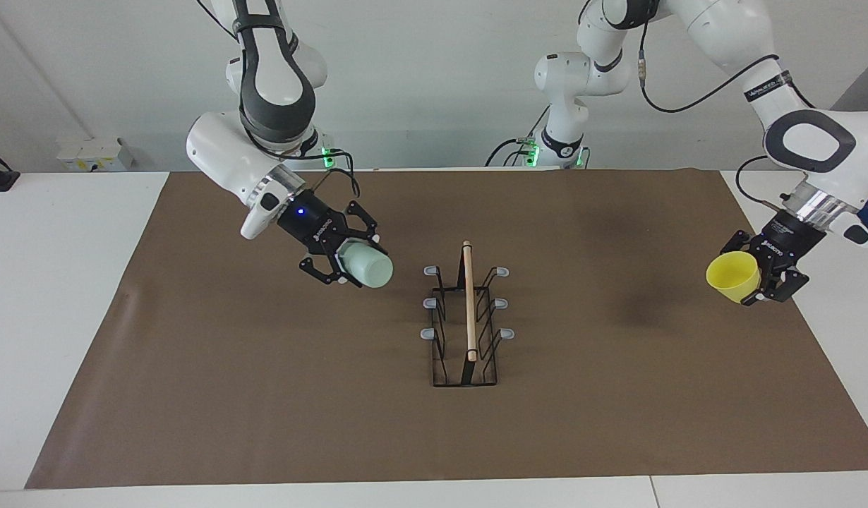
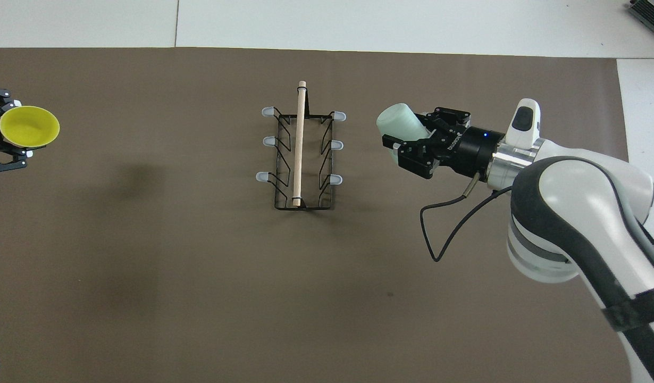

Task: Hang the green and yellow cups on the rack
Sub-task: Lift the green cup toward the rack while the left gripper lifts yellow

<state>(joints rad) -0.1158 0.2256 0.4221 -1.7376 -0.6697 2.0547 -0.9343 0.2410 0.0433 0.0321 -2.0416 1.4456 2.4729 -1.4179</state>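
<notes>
The rack stands in the middle of the brown mat, black wire with a wooden rod on top and three grey-tipped prongs a side; it also shows in the overhead view. All its prongs are bare. My right gripper is shut on the pale green cup and holds it tilted on its side above the mat, beside the rack toward the right arm's end. My left gripper is shut on the yellow cup, above the mat's edge at the left arm's end, mouth up.
The brown mat covers most of the white table. A white socket box sits at the table's edge near the wall, at the right arm's end. The right arm's cable hangs in a loop under its wrist.
</notes>
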